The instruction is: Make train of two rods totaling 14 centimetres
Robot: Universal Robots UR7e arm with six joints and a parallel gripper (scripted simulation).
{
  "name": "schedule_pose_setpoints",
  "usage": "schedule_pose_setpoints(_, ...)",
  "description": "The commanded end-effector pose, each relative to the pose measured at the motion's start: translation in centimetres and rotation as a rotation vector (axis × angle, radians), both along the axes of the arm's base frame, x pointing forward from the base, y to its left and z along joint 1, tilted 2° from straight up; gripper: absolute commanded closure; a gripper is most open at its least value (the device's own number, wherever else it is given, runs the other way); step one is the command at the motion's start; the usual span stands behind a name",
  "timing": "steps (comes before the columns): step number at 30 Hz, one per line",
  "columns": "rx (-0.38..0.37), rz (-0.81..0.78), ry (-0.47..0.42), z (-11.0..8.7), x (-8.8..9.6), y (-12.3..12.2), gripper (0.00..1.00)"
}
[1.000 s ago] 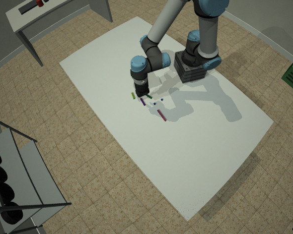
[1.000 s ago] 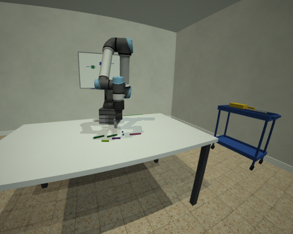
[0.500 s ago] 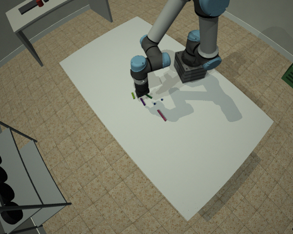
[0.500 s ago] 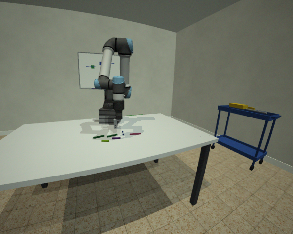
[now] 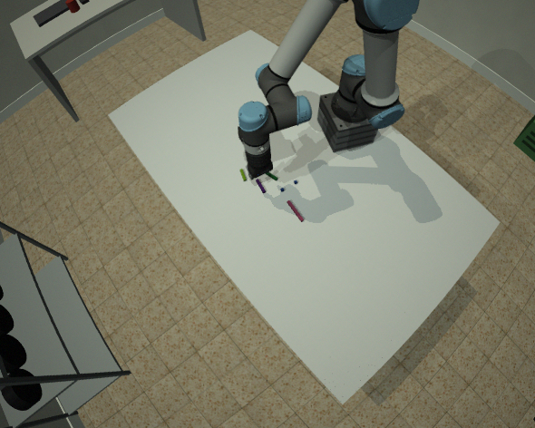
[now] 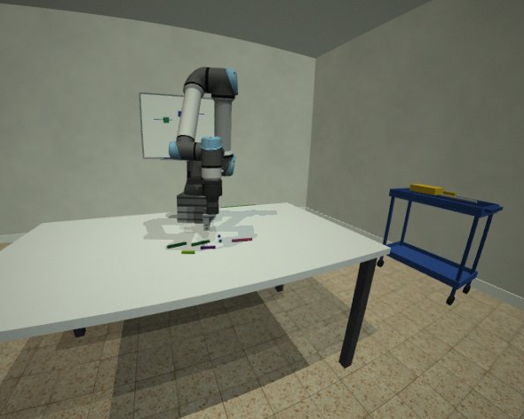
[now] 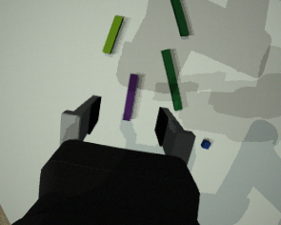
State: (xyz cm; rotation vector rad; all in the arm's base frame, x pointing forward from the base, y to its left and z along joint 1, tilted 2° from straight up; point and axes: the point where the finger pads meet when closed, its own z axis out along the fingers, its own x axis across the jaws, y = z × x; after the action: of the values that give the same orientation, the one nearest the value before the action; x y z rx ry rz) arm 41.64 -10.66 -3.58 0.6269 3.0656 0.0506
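My gripper [image 5: 257, 175] [image 6: 207, 224] [image 7: 128, 113] is open and empty, a little above the white table [image 5: 351, 298] [image 6: 73, 279]. A purple rod [image 5: 260, 185] [image 6: 207, 247] [image 7: 130, 96] lies flat just ahead of the fingertips, apart from them. A green rod [image 5: 271, 175] [image 6: 200, 242] [image 7: 171, 78] lies beside it to the right, roughly parallel. A second green rod [image 6: 177, 245] [image 7: 177, 8] lies farther off; the top view does not show it. A lime rod [image 5: 243, 174] [image 6: 187, 252] [image 7: 112, 34] lies to the left. A pink rod [image 5: 295, 210] [image 6: 242, 240] lies apart.
Two small blue cubes [image 5: 282, 189] [image 5: 296, 181] sit near the rods; one shows in the wrist view [image 7: 206, 144]. The arm's base [image 5: 346, 129] stands on the table behind the rods. A blue cart [image 6: 438, 225] stands off the table to the right.
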Motion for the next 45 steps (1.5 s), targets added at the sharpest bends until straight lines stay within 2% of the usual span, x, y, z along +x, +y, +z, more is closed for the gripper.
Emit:
schedule_pose_setpoints(1, -0.001, 0.004, -0.001, 0.0, 0.0, 0.0, 0.0)
schedule_pose_setpoints(13, -0.001, 0.042, -0.002, 0.0, 0.1, -0.3, 0.0)
schedule_pose_setpoints(28, -0.004, 0.18, -0.006, -0.1, 0.1, -1.0, 0.0)
schedule_pose_setpoints(43, -0.01, 0.489, -0.015, -0.3, 0.3, -2.6, 0.0)
schedule_pose_setpoints(45, -0.01, 0.489, -0.015, -0.3, 0.3, -2.6, 0.0)
